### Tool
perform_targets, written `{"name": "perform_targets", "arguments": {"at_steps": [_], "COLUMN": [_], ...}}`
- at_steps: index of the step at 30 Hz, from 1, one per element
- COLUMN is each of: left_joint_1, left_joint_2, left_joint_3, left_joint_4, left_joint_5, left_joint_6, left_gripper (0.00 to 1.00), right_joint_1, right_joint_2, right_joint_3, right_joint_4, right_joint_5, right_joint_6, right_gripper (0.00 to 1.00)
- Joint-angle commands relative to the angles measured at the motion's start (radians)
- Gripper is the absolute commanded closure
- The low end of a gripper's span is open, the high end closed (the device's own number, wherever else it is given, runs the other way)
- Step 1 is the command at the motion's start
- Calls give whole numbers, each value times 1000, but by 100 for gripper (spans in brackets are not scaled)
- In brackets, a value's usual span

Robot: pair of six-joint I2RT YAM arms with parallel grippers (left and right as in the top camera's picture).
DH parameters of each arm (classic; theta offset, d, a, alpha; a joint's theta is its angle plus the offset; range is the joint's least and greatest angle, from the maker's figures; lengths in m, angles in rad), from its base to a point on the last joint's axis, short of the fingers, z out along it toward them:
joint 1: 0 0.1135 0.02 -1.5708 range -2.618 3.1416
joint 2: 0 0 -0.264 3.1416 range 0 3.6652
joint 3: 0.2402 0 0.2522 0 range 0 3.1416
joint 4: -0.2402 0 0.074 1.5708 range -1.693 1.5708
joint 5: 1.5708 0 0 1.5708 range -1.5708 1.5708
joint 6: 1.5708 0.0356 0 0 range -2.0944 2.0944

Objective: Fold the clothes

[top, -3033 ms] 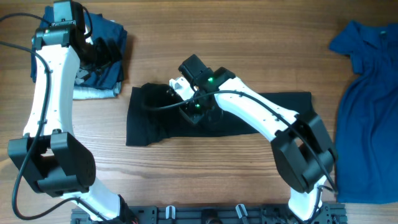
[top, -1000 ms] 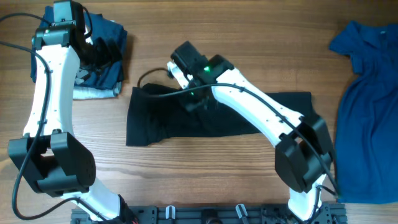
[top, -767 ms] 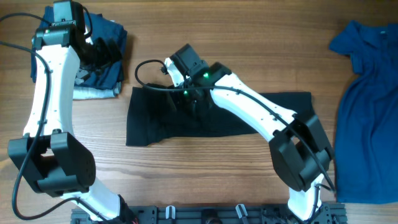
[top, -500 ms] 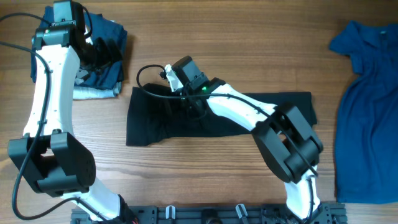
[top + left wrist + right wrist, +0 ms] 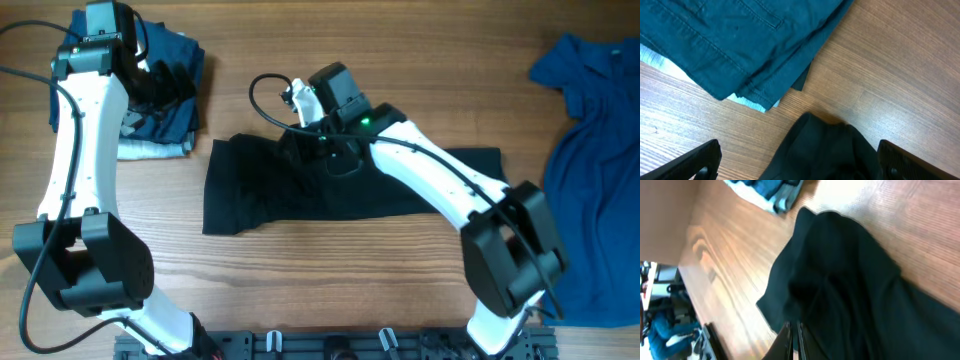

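A black shirt [image 5: 400,185] lies spread across the middle of the table. My right gripper [image 5: 315,150] is over its upper left part. In the right wrist view the fingers [image 5: 795,332] are shut and empty above the black fabric [image 5: 850,280], which lies in folds. My left gripper [image 5: 162,80] hovers open and empty over a folded stack of navy clothes [image 5: 175,110] at the back left. In the left wrist view its fingers [image 5: 702,160] are wide apart, with the stack [image 5: 730,45] above and a black corner of cloth [image 5: 825,147] below. A blue polo shirt [image 5: 590,160] lies unfolded at the right.
A light-coloured folded piece [image 5: 150,150] sits under the navy stack. The right arm's black cable [image 5: 262,95] loops above the shirt's back edge. The wooden table [image 5: 330,290] runs to a rail of fittings at the front edge [image 5: 330,345].
My right gripper went from the shirt's middle to its upper left edge, closing and rising on the way. The left arm has not moved.
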Motion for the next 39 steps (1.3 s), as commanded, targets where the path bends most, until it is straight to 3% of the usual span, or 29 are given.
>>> {"name": "perform_targets", "arguments": {"at_steps": [1, 4, 7, 12, 16, 21, 24, 27, 29, 33, 39], "left_joint_1": [6, 6, 6, 6, 6, 6, 6, 6, 6, 6, 6], "left_joint_2": [-21, -21, -21, -21, -21, -21, -21, -21, -21, -21, -21], "left_joint_3": [11, 11, 11, 11, 11, 11, 11, 11, 11, 11, 11], "left_joint_4": [0, 0, 0, 0, 0, 0, -1, 0, 0, -1, 0], "left_joint_5": [-6, -6, -6, -6, -6, -6, -6, -6, -6, -6, -6], "left_joint_6": [2, 2, 2, 2, 1, 2, 2, 2, 2, 2, 2], "left_gripper": [0, 0, 0, 0, 0, 0, 0, 0, 0, 0, 0], "right_joint_1": [2, 0, 0, -9, -49, -111, -266, -516, -668, -907, -965], "right_joint_2": [21, 30, 44, 96, 65, -163, -348, -449, -452, -397, -297], "right_joint_3": [-25, -108, -220, -255, -209, -164, -164, -164, -164, -164, -169], "right_joint_4": [-105, -111, 2, 31, 37, -16, -268, -550, -629, -610, -537], "right_joint_5": [-16, -11, -11, 103, 6, -41, 92, 414, 571, 535, 536], "right_joint_6": [-24, 11, 114, 217, 176, 47, -61, -163, -193, -261, -257], "right_gripper": [96, 96, 96, 96, 96, 93, 90, 68, 58, 48, 48]}}
